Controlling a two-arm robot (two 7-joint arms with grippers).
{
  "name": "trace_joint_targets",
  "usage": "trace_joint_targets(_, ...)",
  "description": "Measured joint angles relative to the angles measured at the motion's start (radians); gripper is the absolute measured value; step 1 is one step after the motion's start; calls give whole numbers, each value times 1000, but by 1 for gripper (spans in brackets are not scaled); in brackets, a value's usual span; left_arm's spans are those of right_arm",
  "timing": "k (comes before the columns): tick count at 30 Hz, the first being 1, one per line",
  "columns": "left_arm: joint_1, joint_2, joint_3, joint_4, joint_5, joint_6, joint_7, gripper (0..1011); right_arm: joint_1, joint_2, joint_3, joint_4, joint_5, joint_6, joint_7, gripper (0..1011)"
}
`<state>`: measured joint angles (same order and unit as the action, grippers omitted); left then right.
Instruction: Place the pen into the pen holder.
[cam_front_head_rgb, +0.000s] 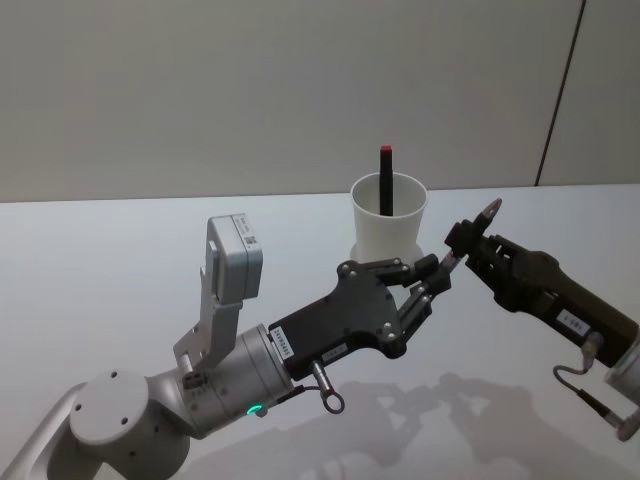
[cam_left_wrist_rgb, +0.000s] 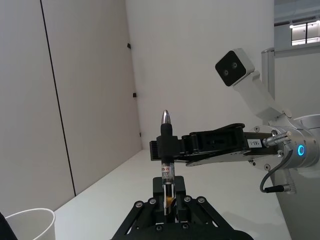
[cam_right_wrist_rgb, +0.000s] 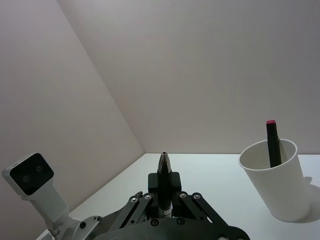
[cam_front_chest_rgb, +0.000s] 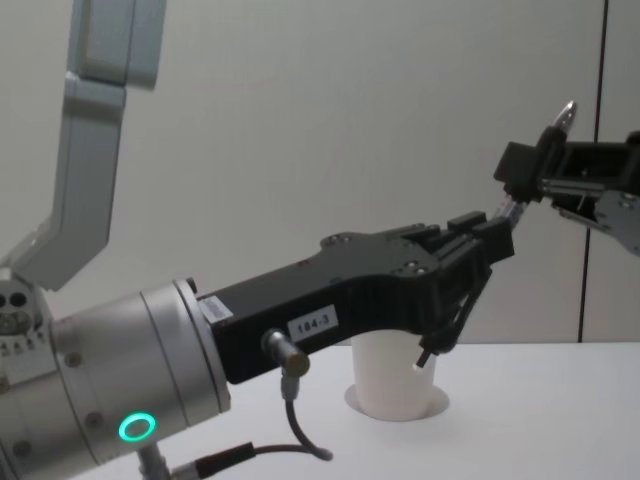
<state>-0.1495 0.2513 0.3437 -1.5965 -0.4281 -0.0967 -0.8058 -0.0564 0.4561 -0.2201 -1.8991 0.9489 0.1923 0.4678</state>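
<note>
Above the white table (cam_front_head_rgb: 120, 300), the left gripper (cam_front_head_rgb: 440, 270) and right gripper (cam_front_head_rgb: 462, 243) meet fingertip to fingertip, each pinching the same silver-tipped pen (cam_left_wrist_rgb: 166, 150) in what looks like a handover just in front of the pen holder (cam_front_head_rgb: 389, 215), a white paper cup already holding a red-capped pen (cam_front_head_rgb: 385, 180). To do it well, the receiving gripper should likely be firmly clamped before the other lets go, the pen kept steady. The cup stands just beyond both grippers, close behind the pen.
</note>
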Motion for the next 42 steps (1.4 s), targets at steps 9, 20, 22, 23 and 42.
trace_joint_targets(9,0,0,0,0,0,0,0,129,0,0,0,0,0,0,0,126)
trace_joint_targets(20,0,0,0,0,0,0,2,203,0,0,0,0,0,0,0,126)
trace_joint_targets(22,0,0,0,0,0,0,2,260,0,0,0,0,0,0,0,126)
trace_joint_targets(23,0,0,0,0,0,0,2,281,0,0,0,0,0,0,0,126)
trace_joint_targets(42,0,0,0,0,0,0,2,878,0,0,0,0,0,0,0,126)
